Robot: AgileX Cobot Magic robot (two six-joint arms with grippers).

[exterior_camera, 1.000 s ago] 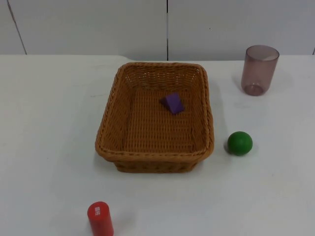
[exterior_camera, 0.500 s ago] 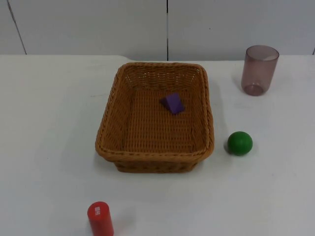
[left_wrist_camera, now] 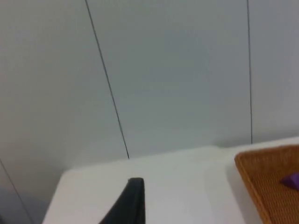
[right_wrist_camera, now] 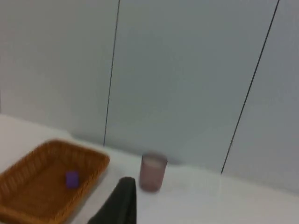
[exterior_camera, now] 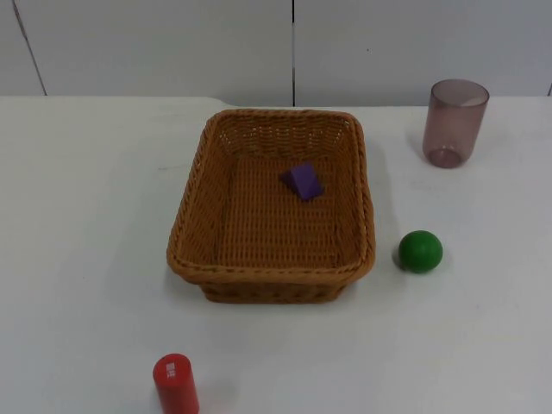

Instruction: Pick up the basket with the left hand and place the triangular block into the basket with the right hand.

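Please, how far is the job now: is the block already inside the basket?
Done: the purple triangular block lies inside the wicker basket, which stands on the table. In hand: nothing touches either. Left: nothing seems to remain.

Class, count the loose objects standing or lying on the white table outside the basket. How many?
3: a red cylinder near the front edge, a green ball right of the basket, and a tinted cup near the wall.
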